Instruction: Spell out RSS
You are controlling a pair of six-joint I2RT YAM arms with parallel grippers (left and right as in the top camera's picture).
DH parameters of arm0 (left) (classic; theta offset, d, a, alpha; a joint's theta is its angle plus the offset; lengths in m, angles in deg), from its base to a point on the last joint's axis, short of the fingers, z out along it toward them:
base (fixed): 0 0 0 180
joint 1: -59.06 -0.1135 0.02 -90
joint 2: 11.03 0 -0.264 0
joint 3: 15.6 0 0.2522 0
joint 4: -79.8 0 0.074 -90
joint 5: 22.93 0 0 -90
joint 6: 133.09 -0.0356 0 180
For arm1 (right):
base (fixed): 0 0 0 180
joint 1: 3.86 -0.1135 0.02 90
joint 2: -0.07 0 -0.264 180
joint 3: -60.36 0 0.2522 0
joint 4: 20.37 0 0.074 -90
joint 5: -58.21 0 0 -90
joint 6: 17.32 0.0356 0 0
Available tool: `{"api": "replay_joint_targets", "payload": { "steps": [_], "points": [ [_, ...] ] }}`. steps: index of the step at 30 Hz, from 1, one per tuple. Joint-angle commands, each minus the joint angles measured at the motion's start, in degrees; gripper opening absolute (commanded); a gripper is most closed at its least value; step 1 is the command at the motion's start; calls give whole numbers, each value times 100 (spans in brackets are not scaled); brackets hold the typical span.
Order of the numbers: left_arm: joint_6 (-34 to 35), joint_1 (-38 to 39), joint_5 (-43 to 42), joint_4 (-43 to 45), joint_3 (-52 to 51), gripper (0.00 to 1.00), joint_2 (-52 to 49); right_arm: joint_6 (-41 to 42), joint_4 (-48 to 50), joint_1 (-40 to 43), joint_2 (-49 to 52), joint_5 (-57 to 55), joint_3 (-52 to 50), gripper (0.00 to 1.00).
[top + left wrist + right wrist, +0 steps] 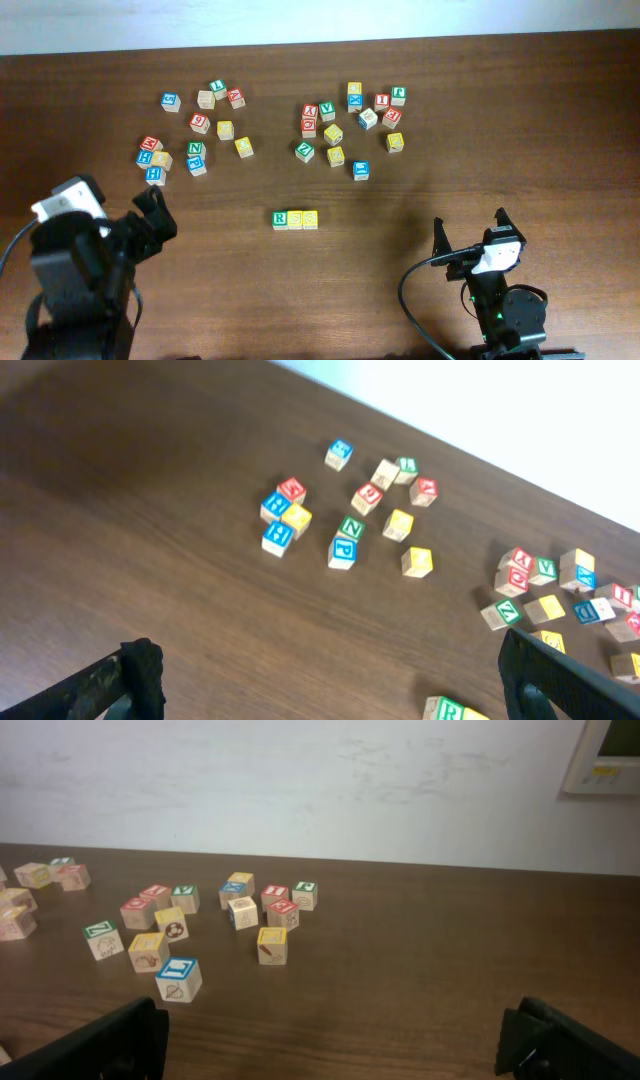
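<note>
Three letter blocks stand in a touching row at the table's middle: a green R block (280, 219), then two yellow S blocks (296, 219) (311, 219). The R block also shows at the bottom edge of the left wrist view (447, 709). My left gripper (152, 215) is open and empty, left of the row and apart from it. My right gripper (470, 231) is open and empty, well to the right of the row. The row is out of the right wrist view.
A cluster of loose letter blocks (196, 152) lies at the back left, also in the left wrist view (345, 530). A second cluster (350, 125) lies at the back middle-right, also in the right wrist view (178, 978). A pale wall (320, 780) stands behind the table.
</note>
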Motion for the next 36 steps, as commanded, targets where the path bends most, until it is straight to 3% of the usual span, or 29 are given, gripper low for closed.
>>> {"api": "replay_joint_targets", "payload": {
  "steps": [1,3,5,13,17,30,36],
  "points": [
    [-1523,22,-470,13,-46,99,286,61,-42,42,-70,-31,-28,98],
    [-2321,48,-1045,39,-50,99,354,61,-42,42,-70,-31,-28,98],
    [-2662,125,-1276,63,-122,99,560,61,-42,42,-70,-31,-28,98],
    [-2643,444,-1276,1161,-1591,99,2076,61,-42,42,-70,-31,-28,98],
    [-2371,439,-1281,1480,-2286,99,2326,61,-42,42,-70,-31,-28,98],
    [-2061,448,-1773,4979,-5136,99,3858,61,-42,42,-70,-31,-28,99],
    [-1775,629,-1408,5558,-5908,99,4385,61,-42,42,-70,-31,-28,98]
  ]
}}
